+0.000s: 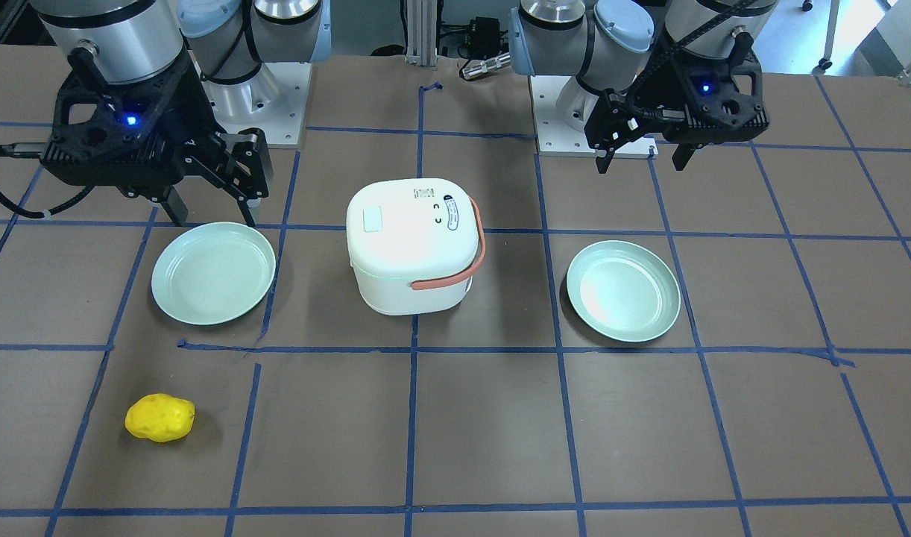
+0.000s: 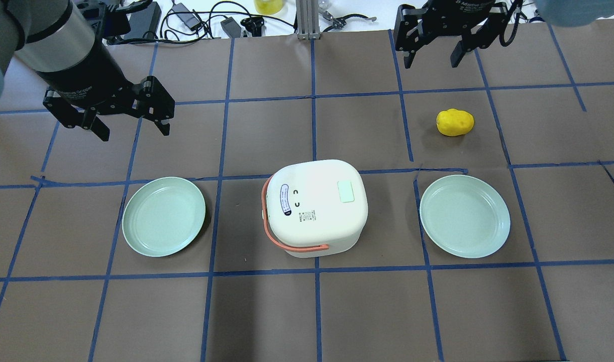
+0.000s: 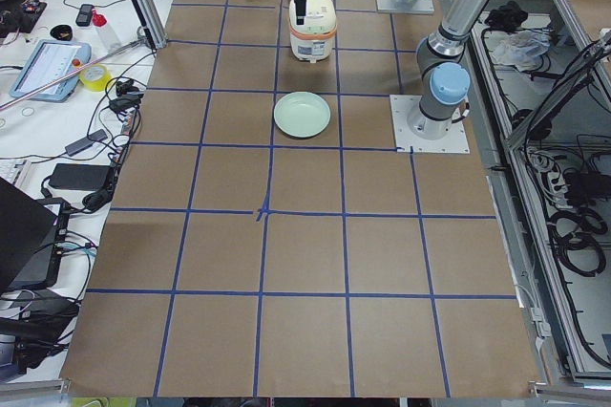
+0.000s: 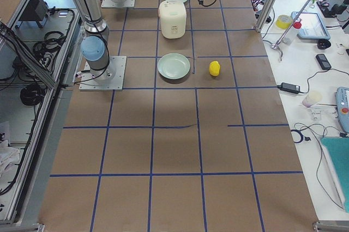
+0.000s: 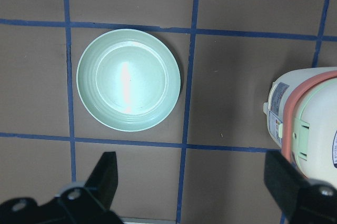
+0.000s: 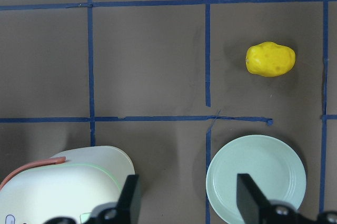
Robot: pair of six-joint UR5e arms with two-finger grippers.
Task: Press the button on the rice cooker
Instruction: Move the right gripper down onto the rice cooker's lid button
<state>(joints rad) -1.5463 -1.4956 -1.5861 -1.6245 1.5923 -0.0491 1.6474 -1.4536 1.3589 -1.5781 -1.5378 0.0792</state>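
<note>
The white rice cooker [image 2: 314,206] with an orange handle stands at the table's middle, lid shut. A pale green button [image 2: 346,191] sits on the lid and also shows in the front view [image 1: 372,220]. My left gripper [image 2: 134,131] is open and empty, hovering to the cooker's left, beyond the left plate. My right gripper [image 2: 431,61] is open and empty, high over the far right, beyond the potato. In the left wrist view the cooker [image 5: 310,124] is at the right edge. In the right wrist view the cooker [image 6: 68,187] is at the lower left.
Two pale green plates lie either side of the cooker, one on its left [image 2: 164,216] and one on its right [image 2: 465,216]. A yellow potato [image 2: 455,122] lies beyond the right plate. Blue tape lines grid the brown table.
</note>
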